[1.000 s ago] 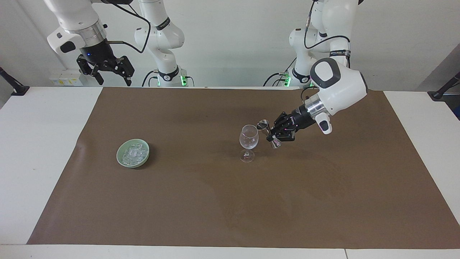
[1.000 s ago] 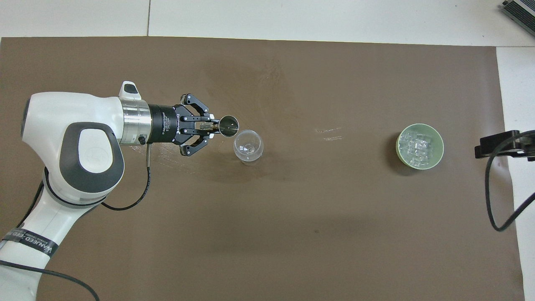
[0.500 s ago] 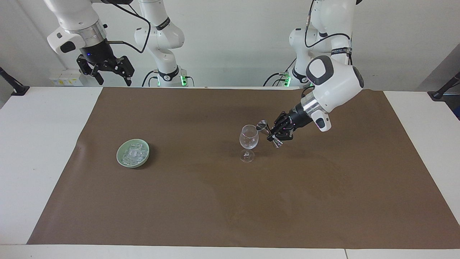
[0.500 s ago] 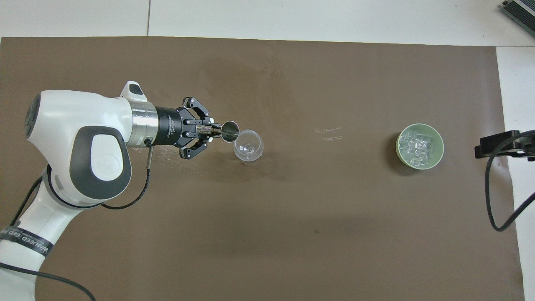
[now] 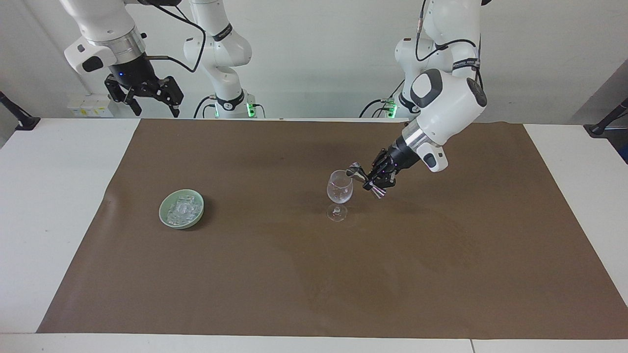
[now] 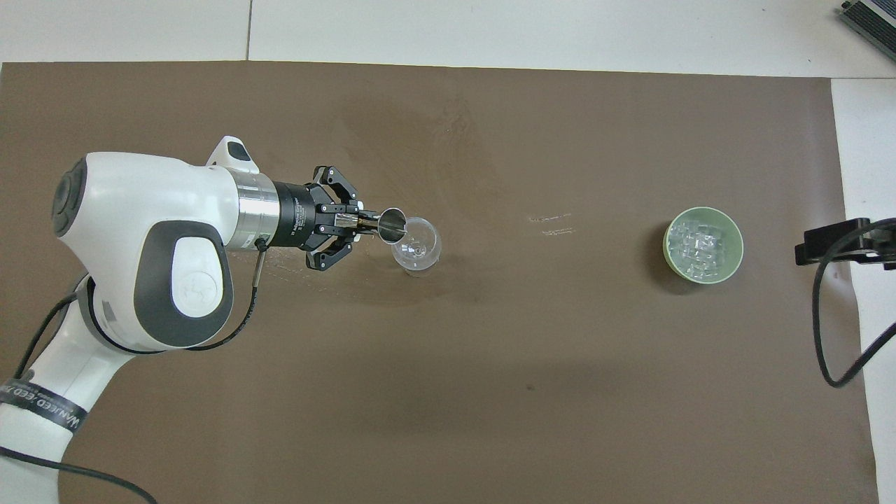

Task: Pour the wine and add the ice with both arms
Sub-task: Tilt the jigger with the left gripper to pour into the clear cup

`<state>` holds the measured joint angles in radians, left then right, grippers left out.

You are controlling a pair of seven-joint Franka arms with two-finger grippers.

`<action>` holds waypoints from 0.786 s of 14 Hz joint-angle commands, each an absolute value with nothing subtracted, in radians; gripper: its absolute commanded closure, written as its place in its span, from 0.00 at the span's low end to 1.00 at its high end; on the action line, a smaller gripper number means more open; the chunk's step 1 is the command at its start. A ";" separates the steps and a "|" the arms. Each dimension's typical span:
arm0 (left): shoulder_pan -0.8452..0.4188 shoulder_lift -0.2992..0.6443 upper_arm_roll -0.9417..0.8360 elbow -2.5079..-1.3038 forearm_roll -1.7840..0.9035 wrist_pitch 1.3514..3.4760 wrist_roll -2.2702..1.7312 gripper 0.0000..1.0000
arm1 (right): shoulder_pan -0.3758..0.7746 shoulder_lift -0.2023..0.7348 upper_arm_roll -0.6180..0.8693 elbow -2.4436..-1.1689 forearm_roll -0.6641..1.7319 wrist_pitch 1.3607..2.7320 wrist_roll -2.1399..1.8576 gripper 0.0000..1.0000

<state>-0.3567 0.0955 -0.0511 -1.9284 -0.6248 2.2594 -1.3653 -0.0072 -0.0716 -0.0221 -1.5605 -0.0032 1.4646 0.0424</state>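
The left gripper [image 5: 374, 182] is clamped on the waist of a small metal jigger [image 5: 365, 180], a double-ended measuring cup, and holds it tilted so that its upper mouth leans over the rim of a clear stemmed wine glass [image 5: 339, 189]. In the overhead view the jigger's [image 6: 381, 224] round open mouth overlaps the edge of the glass [image 6: 416, 245] while the left gripper [image 6: 355, 222] grips it from the left arm's end of the table. The glass stands upright on the brown mat [image 5: 441, 255], roughly at the middle of the table; whether liquid is running cannot be made out. The ice [image 5: 181, 210] lies heaped in a pale green bowl [image 5: 163, 217], a pile of small, whitish, glassy cubes (each tiny against the bowl) that fills most of the bowl [image 6: 668, 255] seen from above, the ice [image 6: 701, 245] glinting. The bowl sits on the mat well apart from the glass, toward the right arm's end. The right gripper [image 5: 153, 104] waits raised above the right arm's end of the table, its fingers spread apart and holding nothing.
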 commanded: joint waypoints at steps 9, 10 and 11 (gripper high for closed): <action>-0.414 0.078 -0.037 -1.907 -0.437 2.272 -1.469 1.00 | -0.012 -0.089 -0.017 -1.582 -0.005 1.471 0.038 0.00; -0.426 0.078 -0.037 -1.895 -0.404 2.272 -1.497 1.00 | -0.012 -0.089 -0.017 -1.582 -0.005 1.471 0.037 0.00; -0.436 0.078 -0.037 -1.893 -0.378 2.272 -1.514 1.00 | -0.012 -0.090 -0.017 -1.582 -0.005 1.471 0.038 0.00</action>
